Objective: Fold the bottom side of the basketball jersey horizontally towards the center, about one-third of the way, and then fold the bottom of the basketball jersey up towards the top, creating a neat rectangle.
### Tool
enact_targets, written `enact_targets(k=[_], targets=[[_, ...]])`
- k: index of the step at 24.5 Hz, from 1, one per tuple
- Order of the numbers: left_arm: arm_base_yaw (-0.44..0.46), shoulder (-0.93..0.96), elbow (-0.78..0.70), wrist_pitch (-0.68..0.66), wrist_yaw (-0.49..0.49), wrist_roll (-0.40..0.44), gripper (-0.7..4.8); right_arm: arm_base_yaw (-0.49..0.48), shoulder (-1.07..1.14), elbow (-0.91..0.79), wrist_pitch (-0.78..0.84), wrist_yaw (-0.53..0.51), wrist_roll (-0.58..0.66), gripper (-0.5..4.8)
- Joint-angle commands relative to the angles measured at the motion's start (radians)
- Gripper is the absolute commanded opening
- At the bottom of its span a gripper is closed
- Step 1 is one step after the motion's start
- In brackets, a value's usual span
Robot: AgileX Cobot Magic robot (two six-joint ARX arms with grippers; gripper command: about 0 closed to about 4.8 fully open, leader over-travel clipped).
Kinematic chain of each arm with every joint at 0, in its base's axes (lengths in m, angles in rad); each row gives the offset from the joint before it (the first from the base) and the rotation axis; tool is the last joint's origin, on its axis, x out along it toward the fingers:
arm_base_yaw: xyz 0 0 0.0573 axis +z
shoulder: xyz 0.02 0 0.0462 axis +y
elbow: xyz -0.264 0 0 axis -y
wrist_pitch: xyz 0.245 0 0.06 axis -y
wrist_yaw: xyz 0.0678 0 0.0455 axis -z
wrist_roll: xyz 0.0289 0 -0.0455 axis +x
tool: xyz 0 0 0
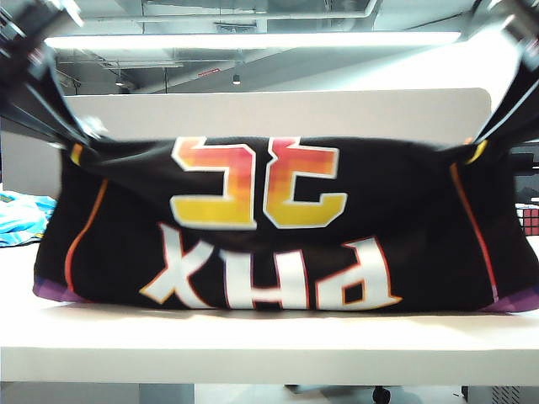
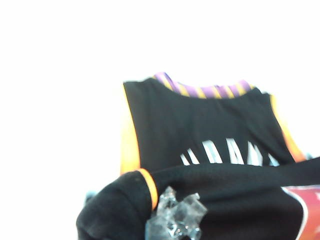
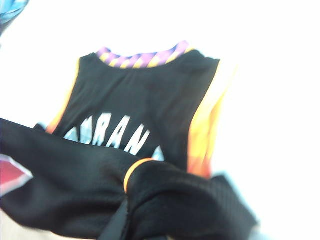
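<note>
The black basketball jersey [image 1: 269, 236] hangs lifted between both arms, its gradient number and white letters upside down in the exterior view, its lower edge on the white table [image 1: 253, 345]. My left gripper [image 1: 82, 133] is shut on the jersey's upper left corner. My right gripper [image 1: 482, 145] is shut on the upper right corner. In the left wrist view the gripper [image 2: 152, 220] pinches bunched black cloth beside a clear fingertip [image 2: 175, 220], and the rest of the jersey [image 2: 200, 125] lies flat beyond. In the right wrist view the gripper [image 3: 132, 222] is buried in gathered cloth above the spread jersey [image 3: 140, 100].
A light blue cloth [image 1: 21, 215] lies at the table's left edge and also shows as the blue cloth [image 3: 10, 10] in the right wrist view. A white partition [image 1: 278, 109] stands behind the table. A red gridded box [image 1: 529, 220] sits at the far right.
</note>
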Motion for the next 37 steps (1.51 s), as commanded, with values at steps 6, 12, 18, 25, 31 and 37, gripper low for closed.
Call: enact_targets(k=[6, 12, 18, 25, 31, 37], targets=[[0.024, 0.418, 0.107, 0.473, -0.034, -0.048, -0.06, -0.008, 0.474, 0.282, 0.211, 0.026, -0.008, -0.06], [0.024, 0.650, 0.241, 0.549, -0.030, -0.029, 1.12, -0.027, 0.677, 0.453, 0.240, 0.023, -0.024, 2.03], [0.067, 0.648, 0.262, 0.535, 0.011, -0.002, 2.87, -0.076, 0.652, 0.475, 0.236, -0.044, -0.023, 3.45], [0.083, 0.428, 0.256, 0.356, 0.077, 0.064, 0.70, -0.085, 0.446, 0.447, 0.099, -0.113, -0.077, 2.98], [0.080, 0.108, 0.143, 0.314, 0.053, 0.085, 0.15, -0.085, 0.127, 0.309, 0.092, -0.108, -0.154, 0.00], [0.079, -0.245, -0.069, 0.282, 0.036, 0.106, 0.15, -0.085, -0.203, 0.121, 0.086, -0.108, -0.243, -0.02]])
